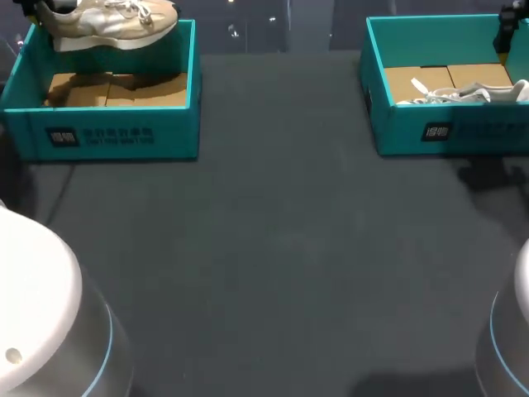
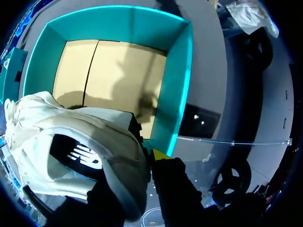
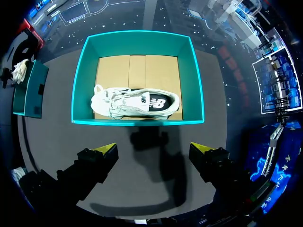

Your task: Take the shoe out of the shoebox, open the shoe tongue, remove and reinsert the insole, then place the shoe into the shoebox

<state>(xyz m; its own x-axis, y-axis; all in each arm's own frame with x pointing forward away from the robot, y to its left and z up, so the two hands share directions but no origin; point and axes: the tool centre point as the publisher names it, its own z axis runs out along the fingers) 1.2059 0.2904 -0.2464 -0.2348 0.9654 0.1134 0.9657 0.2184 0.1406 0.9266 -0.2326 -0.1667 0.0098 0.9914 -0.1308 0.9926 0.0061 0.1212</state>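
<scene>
up over its teal shoebox (image 1: 116, 132) hangs a cream, black-patched sneaker (image 1: 107, 21).

Robot lab, prob.: dark table (image 1: 273, 248) flanked by left arm (image 1: 33, 314) & right arm (image 1: 512, 331).

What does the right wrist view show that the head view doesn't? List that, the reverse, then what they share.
Right wrist only: the right gripper open, yellow tips apart, short of the right shoebox; that box's shoe whole. Head only: the left shoebox's bare cardboard floor. Both: both teal boxes, a shoe lying in the right one, the other shoe held above the left one.
</scene>
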